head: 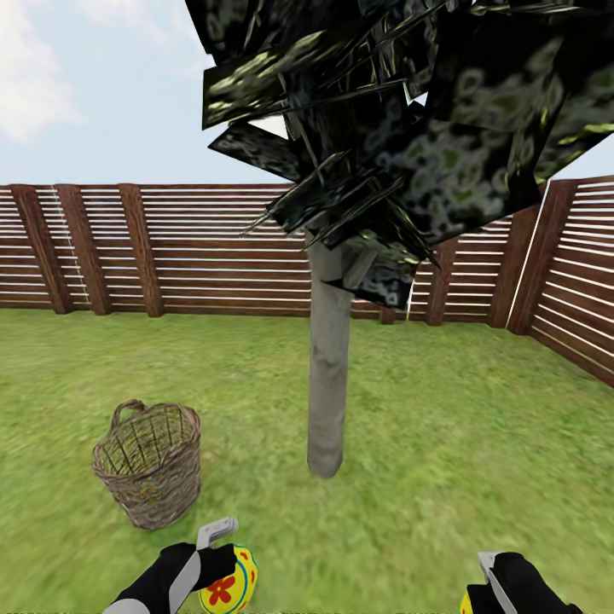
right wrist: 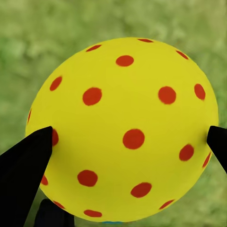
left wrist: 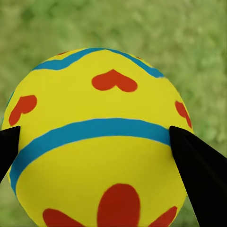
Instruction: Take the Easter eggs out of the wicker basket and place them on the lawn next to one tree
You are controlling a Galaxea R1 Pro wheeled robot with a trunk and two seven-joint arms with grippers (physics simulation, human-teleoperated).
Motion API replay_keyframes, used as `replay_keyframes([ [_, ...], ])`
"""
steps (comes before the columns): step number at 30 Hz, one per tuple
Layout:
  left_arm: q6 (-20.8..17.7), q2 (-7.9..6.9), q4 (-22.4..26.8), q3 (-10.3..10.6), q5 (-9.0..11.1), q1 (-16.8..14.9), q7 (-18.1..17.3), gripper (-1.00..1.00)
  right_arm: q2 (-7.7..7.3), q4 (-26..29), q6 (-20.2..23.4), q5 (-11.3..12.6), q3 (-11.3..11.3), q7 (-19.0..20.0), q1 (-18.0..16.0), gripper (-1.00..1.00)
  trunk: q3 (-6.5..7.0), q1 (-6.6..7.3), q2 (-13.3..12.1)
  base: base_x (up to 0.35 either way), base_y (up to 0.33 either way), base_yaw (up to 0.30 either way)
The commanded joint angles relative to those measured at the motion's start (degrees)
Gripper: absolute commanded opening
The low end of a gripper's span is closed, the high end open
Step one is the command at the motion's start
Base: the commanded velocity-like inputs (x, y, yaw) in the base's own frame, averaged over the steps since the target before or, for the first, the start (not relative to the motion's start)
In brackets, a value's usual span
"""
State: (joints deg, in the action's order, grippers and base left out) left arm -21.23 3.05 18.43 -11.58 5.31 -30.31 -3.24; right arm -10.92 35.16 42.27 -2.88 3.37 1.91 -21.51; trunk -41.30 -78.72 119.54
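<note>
In my head view the tree (head: 328, 384) stands on the lawn (head: 443, 477) ahead of me, slightly right of centre. The wicker basket (head: 150, 465) sits on the lawn to its left, near but apart. The fence (head: 196, 247) runs behind both. My left claw (head: 223, 563) holds one egg (head: 228, 582) before the basket; my right claw (head: 477, 588) holds another egg (right wrist: 123, 130) at lower right.
</note>
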Motion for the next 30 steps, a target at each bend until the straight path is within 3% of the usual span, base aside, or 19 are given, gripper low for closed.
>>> replay_keyframes([
  [1, -0.39, 0.04, 0.12, -0.20, 0.52, -0.01, -0.01, -1.00, 0.02, 0.09, 0.27, -0.29, 0.14, 0.20, -0.02, -1.00, -0.25, -0.22, 0.44, 0.000, 0.000, 0.000],
  [30, -0.39, 0.02, 0.15, -0.20, 0.49, -0.01, -0.01, -1.00, 0.11, 0.09, 0.27, -0.43, 0.06, 0.20, -0.02, -1.00, -5.45, -6.59, 12.07, 0.000, 0.000, 0.000],
])
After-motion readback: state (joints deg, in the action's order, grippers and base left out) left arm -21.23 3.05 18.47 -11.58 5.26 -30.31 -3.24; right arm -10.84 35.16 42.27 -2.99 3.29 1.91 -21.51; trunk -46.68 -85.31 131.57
